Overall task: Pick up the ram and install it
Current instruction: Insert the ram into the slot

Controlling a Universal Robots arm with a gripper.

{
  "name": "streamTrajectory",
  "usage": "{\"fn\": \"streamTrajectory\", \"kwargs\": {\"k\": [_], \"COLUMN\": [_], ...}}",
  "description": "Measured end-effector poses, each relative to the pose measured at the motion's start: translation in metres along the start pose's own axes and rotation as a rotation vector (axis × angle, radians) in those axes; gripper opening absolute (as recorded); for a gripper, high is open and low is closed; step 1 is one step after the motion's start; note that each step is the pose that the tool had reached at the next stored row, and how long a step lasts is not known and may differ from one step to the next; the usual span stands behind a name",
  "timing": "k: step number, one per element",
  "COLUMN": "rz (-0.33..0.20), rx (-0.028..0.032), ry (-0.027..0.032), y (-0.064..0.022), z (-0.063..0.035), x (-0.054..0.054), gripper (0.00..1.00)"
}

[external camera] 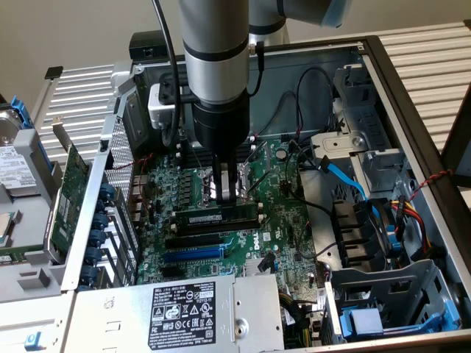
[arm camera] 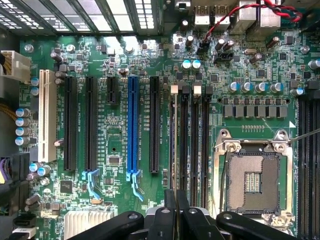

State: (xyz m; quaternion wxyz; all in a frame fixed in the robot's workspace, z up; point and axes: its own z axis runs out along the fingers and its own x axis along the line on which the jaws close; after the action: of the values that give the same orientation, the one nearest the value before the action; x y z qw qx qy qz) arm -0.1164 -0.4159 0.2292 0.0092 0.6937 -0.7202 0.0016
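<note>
Exterior view, PC case [external camera: 294,62], ram [external camera: 217,219] standing in mem slot [external camera: 221,226], gripper [external camera: 227,193] closed above, maybe touching

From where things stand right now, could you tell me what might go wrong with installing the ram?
The shut gripper hangs close over the ram, which stands in its slot; pressing off-centre could tilt it or leave one end unseated. The bare CPU socket lies beside the memory slots, so a slip could hurt its contacts.
</note>
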Motion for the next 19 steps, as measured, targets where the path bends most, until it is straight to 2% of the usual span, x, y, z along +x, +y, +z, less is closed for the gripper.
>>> {"fn": "streamTrajectory", "kwargs": {"k": [13,16,17,19], "rz": [0.0,0.0,0.0,0.0], "rx": [0.0004,0.0003,0.0003,0.0003], "ry": [-0.0002,0.0001,0.0001,0.0001], "y": [0.0,0.0,0.0,0.0003], "z": [0.0034,0.0042,0.0042,0.0041], "x": [-0.0001,0.0,-0.0001,0.0], "gripper": [0.13,0.14,0.21,0.21]}}
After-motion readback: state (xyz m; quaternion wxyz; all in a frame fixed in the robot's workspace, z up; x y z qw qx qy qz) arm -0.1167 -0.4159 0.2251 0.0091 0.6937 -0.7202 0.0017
